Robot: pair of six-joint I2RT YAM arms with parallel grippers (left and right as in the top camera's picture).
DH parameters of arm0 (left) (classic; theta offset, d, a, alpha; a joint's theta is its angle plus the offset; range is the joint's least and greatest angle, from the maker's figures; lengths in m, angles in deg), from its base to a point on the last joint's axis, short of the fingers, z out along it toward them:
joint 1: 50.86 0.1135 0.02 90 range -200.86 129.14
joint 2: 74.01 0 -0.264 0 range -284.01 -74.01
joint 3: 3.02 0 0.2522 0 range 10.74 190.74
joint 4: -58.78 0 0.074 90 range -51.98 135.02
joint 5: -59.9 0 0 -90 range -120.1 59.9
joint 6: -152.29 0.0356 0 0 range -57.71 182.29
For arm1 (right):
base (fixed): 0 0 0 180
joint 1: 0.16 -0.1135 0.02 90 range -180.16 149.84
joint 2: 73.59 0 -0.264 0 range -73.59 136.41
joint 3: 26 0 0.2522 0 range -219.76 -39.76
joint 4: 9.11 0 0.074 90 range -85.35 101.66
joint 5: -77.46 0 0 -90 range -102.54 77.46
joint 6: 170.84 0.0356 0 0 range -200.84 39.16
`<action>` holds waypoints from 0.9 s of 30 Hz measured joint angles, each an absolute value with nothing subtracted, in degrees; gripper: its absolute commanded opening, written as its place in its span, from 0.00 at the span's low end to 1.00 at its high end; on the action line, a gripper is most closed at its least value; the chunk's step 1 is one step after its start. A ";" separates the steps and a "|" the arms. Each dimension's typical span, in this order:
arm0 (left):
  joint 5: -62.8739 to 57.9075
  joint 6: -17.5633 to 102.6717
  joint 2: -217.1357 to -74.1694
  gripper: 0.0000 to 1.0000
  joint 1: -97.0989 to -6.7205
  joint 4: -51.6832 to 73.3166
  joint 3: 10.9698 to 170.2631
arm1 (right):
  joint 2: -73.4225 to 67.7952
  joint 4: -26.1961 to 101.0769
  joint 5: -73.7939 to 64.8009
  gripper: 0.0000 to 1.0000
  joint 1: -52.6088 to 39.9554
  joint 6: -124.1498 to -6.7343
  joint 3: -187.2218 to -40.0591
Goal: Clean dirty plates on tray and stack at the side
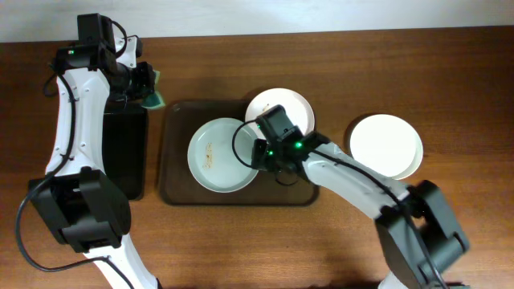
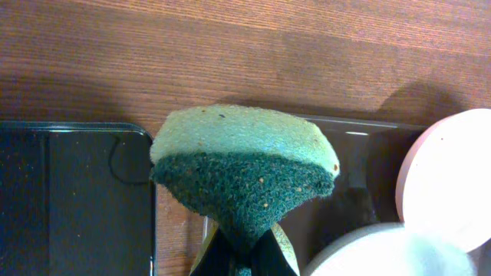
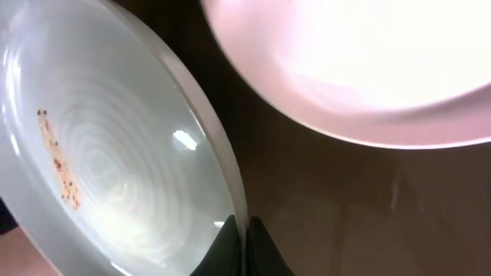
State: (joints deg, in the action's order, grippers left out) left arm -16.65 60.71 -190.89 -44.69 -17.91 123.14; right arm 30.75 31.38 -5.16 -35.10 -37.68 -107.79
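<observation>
Stained plate (image 1: 215,157): pale mint, lies on the middle of the tray (image 1: 173,189); brown crumb streak left of its centre.
My right claw (image 3: 245,234): pressed together on that plate's right rim, pinching the edge (I can't tell if the plate is off the tray or resting on it).
White plate (image 1: 283,103): at the tray's far right corner, overhanging the rim, just beside the stained plate; my arm covers where they meet. It seems to have a small brown speck (heavy glare in my wrist view).
Third plate (image 1: 386,145): off the tray, on the table (image 1: 241,241) to the right, apart from the tray.
Tray: dark brown, rounded corners, low rim, mid table.
My left claw (image 2: 244,250): clamped on a sponge (image 2: 242,165), gripping the dark green scouring side, pale foam side facing away (fingertips mostly hidden by it).
Sponge position: held over the far end of the gap between the two trays.
Black tray (image 1: 128,160): smaller, just left of the brown tray, long sides parallel.
</observation>
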 measured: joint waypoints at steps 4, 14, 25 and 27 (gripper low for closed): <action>-16.65 60.71 -190.89 0.01 -44.69 -17.94 123.14 | 34.97 31.42 -4.07 0.04 -35.43 -37.53 -107.79; -16.65 60.71 -190.89 0.01 -44.69 -17.96 123.12 | 35.58 31.11 -2.89 0.38 -37.77 -39.28 -108.84; -16.65 60.71 -190.89 0.01 -44.69 -18.68 123.12 | 36.91 28.18 -4.14 0.31 -37.72 -39.45 -109.08; -16.65 60.71 -190.89 0.01 -44.69 -19.12 123.14 | 38.70 28.23 -3.94 0.24 -37.44 -39.43 -109.63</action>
